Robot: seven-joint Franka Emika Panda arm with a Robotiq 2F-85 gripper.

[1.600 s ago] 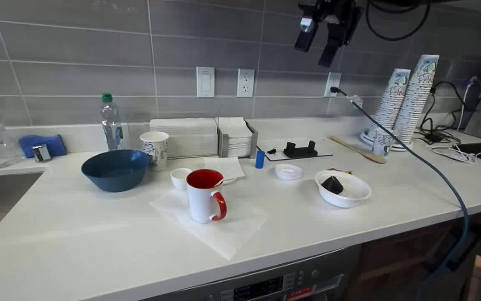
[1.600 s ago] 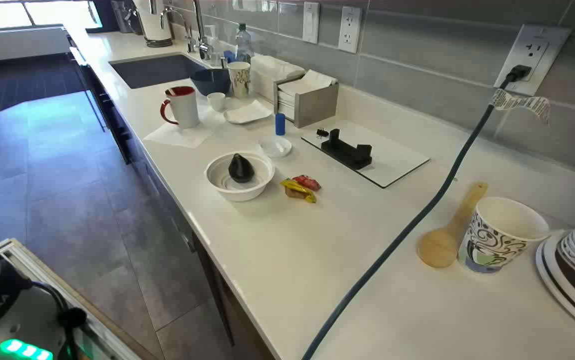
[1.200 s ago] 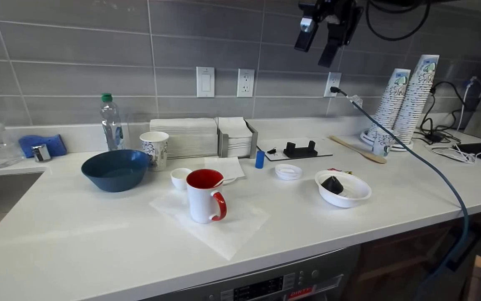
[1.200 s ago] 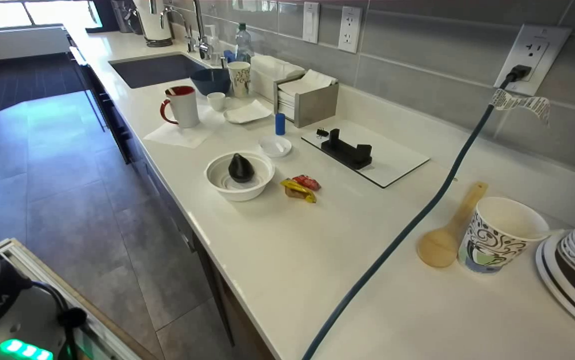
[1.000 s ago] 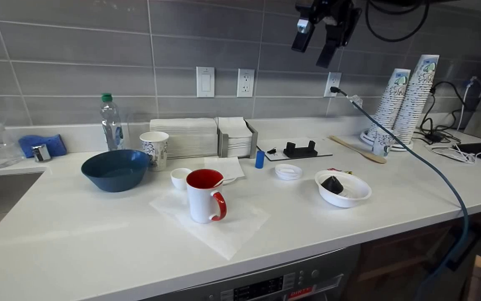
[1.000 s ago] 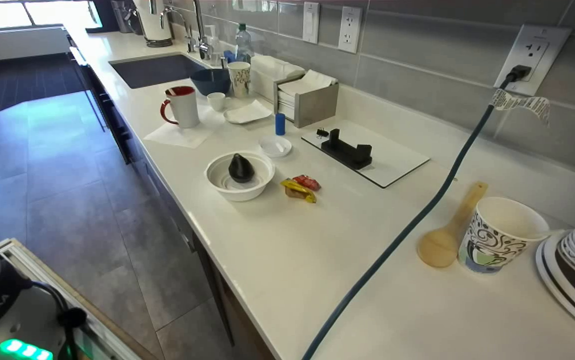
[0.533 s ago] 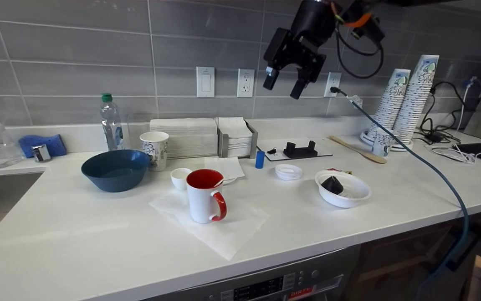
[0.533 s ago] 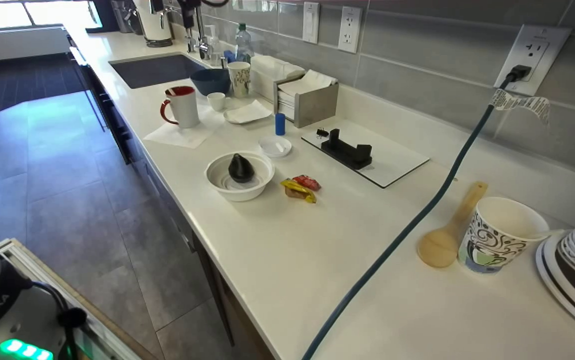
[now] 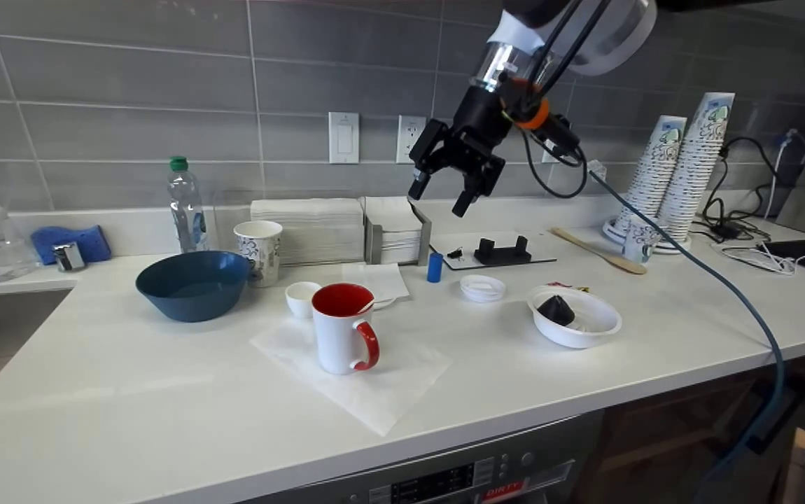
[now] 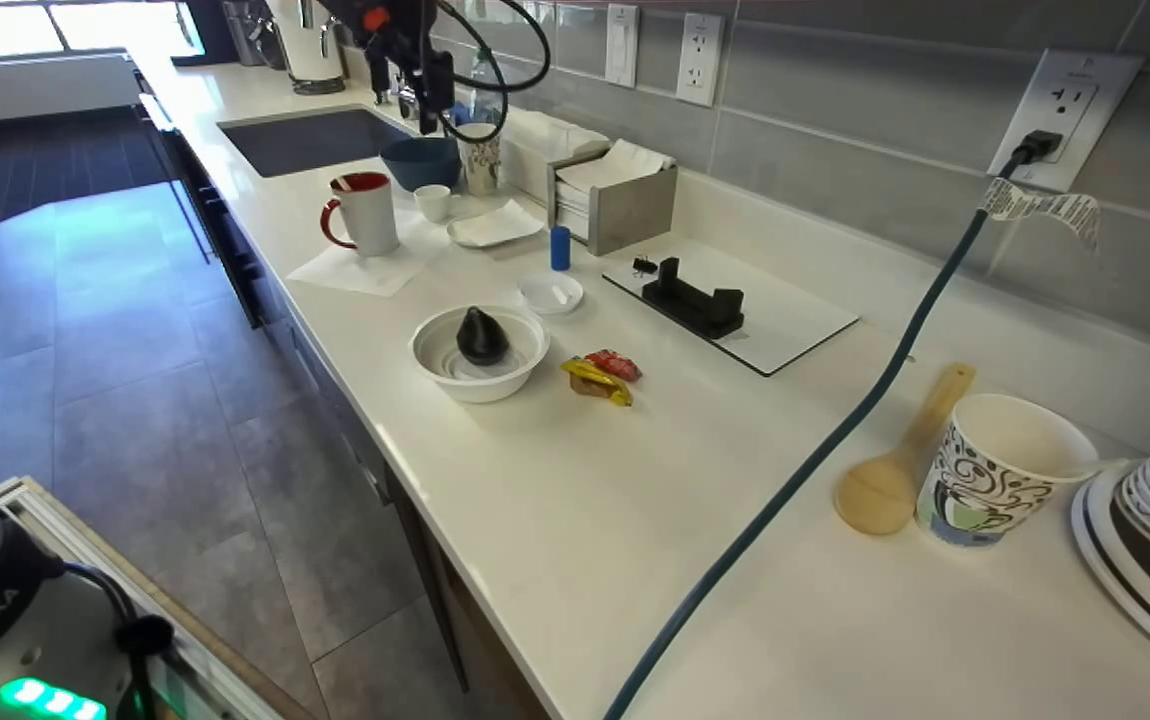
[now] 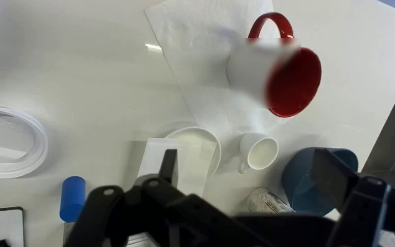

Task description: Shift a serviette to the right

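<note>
The jaws have descended, spread; in the wrist view we see the serviette (image 11: pixel 193 168) lying across the saucer (image 11: pixel 197 132), which the mug (image 9: pixel 337 337) partly hides in an exterior view.

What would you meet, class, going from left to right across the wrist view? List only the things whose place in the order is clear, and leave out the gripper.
Shallow round white dish, blue cylinder, serviette, small white cup, blue bowl, sink.

White countertop (image 9: pixel 164 427) carrying a flat white sheet (image 9: pixel 374 395), blue bowl (image 9: pixel 192 302), white bowl (image 9: pixel 574 337), wooden spoon (image 10: pixel 897 468)
</note>
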